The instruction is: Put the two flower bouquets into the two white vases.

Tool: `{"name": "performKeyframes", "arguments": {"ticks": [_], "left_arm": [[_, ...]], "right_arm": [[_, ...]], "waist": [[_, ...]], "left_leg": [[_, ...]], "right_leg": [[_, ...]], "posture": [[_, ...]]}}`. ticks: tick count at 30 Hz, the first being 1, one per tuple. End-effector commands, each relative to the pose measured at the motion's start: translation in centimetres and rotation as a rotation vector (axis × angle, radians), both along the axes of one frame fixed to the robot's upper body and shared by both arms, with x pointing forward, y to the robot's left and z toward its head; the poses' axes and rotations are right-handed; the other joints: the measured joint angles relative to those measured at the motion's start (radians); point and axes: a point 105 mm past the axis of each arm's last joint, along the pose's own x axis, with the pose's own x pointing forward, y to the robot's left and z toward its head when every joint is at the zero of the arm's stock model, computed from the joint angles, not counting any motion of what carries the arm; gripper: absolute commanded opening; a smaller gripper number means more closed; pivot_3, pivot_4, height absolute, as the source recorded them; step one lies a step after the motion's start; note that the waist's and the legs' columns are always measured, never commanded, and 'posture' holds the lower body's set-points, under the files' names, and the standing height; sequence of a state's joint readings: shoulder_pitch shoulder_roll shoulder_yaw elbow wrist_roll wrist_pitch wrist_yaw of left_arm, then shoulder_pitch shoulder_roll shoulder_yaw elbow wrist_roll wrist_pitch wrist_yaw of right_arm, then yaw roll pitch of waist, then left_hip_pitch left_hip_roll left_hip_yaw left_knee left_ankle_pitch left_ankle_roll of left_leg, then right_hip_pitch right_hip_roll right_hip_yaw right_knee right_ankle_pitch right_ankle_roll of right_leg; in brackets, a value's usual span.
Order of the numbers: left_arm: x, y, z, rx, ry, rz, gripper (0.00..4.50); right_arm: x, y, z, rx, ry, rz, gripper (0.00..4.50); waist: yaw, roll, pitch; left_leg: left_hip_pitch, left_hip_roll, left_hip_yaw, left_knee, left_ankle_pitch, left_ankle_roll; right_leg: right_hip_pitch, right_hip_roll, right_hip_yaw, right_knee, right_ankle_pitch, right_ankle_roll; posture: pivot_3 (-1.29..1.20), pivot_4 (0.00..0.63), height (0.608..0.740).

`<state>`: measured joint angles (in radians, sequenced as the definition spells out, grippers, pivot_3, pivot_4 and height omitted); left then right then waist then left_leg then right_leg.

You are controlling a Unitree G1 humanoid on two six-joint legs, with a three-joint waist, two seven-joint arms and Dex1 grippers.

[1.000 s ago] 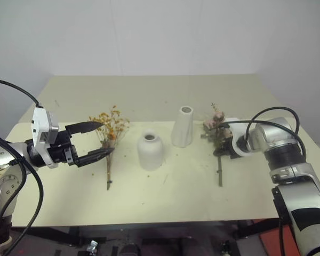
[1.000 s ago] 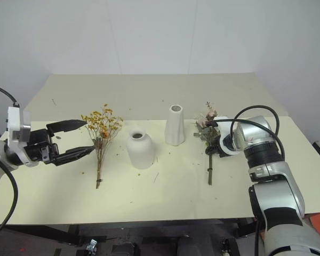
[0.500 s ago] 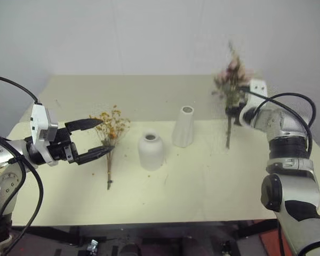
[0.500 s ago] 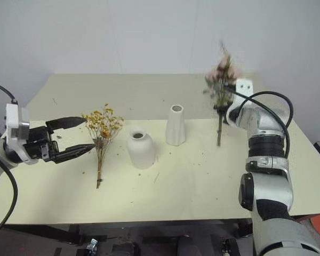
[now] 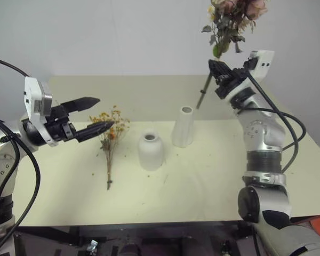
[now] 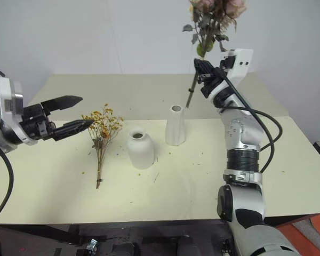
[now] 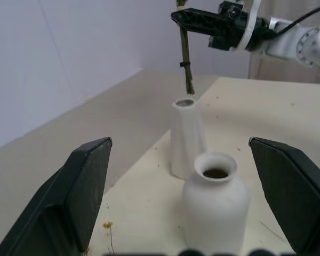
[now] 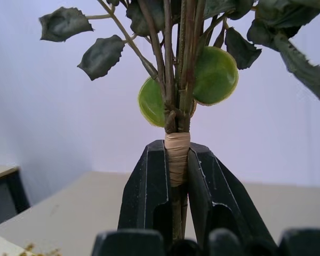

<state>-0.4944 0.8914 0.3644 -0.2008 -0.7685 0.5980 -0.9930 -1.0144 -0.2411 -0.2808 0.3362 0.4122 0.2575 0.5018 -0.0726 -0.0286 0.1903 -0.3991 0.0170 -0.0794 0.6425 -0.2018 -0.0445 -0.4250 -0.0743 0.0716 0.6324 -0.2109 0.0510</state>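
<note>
My right gripper [image 5: 218,74] is shut on the stems of the pink rose bouquet [image 5: 229,16], holding it upright in the air. The stem end [image 5: 201,100] hangs just above and to the right of the mouth of the tall white vase [image 5: 182,127]. The short round vase [image 5: 151,151] stands to its left. The yellow-orange bouquet [image 5: 110,140] lies flat on the table, stems toward me. My left gripper [image 5: 98,113] stands open, level, just left of the yellow blossoms and above the table. In the left wrist view both vases [image 7: 215,207] sit between the open fingers [image 7: 82,186].
The pale yellow table [image 5: 202,181] carries small scattered flower crumbs around the vases. A white wall rises behind its far edge. Black cables trail from both arms.
My right arm has lifted the rose bouquet off the table, turned it upright and carried it left to above the tall vase. My left gripper has risen slightly and stays open.
</note>
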Motion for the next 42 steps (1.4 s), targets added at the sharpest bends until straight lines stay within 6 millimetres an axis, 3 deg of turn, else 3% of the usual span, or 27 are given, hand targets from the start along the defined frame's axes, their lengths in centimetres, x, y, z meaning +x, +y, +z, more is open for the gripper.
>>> {"name": "performKeyframes", "arguments": {"ticks": [1,9,20,28,42], "left_arm": [[-0.3,-0.5,0.5,0.001,-0.014,-0.023,4.50],[-0.3,-0.7,0.6,-0.001,-0.016,-0.030,4.50],[-0.1,-0.8,0.9,0.002,-0.024,-0.033,4.50],[-0.2,-0.7,0.8,0.004,-0.025,-0.032,4.50],[-0.1,-0.9,0.7,0.008,-0.020,-0.039,4.50]], "right_arm": [[-1.0,0.0,2.9,0.025,-0.124,-0.004,0.24],[-0.9,1.1,2.7,0.024,-0.137,0.032,0.24],[0.0,2.2,0.1,-0.024,-0.081,0.050,0.24],[-0.4,2.2,-0.4,-0.048,-0.084,0.059,0.24],[-0.4,2.5,-4.7,-0.133,-0.047,0.032,0.24]], "waist": [[0.001,0.000,0.000],[-0.001,0.000,0.000],[0.000,0.000,0.000],[0.001,0.000,0.000],[0.001,0.001,0.000]], "left_leg": [[0.000,0.000,0.000,0.000,0.000,0.000],[0.000,0.000,0.000,0.000,0.000,0.000],[0.000,0.000,0.000,0.000,0.000,0.000],[0.000,0.000,0.000,0.000,0.000,0.000],[0.000,0.000,0.000,0.000,0.000,0.000]], "right_leg": [[0.000,0.000,0.000,0.000,0.000,0.000],[0.000,0.000,0.000,0.000,0.000,-0.001],[0.000,0.000,0.000,0.000,0.000,-0.001],[0.000,0.000,0.000,0.000,0.000,-0.001],[0.000,0.000,0.000,0.000,0.000,-0.001]], "posture": [[0.00,0.150,0.740],[0.00,0.150,0.740],[0.00,0.150,0.740],[0.00,0.150,0.740],[0.00,0.150,0.740]]}}
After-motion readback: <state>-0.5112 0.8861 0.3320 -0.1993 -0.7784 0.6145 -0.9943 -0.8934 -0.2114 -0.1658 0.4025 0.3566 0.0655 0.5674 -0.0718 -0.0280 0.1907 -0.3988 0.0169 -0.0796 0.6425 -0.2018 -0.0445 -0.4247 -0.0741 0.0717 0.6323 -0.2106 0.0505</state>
